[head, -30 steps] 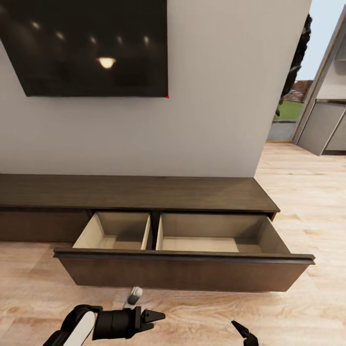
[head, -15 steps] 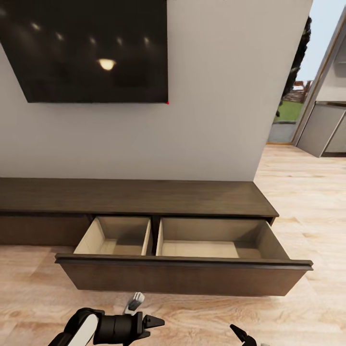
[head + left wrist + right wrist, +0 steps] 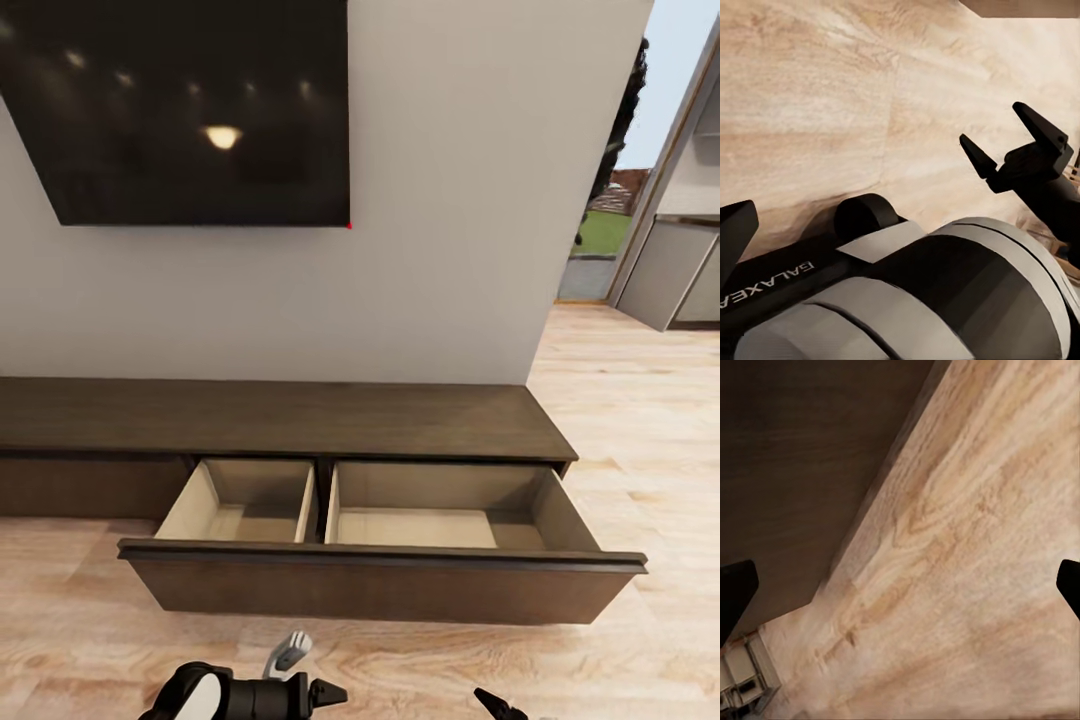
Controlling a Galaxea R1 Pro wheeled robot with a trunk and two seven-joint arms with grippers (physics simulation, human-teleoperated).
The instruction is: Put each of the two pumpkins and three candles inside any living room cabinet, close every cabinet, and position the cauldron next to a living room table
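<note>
Even, soft indoor render; ceiling lamps glare on the dark screen (image 3: pixel 190 110)

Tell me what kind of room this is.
Most likely a living room: a large dark TV screen hangs on the pale wall above a long, low wood cabinet whose wide drawer is pulled open, on a light wood floor. A doorway at the right looks outdoors.
</note>
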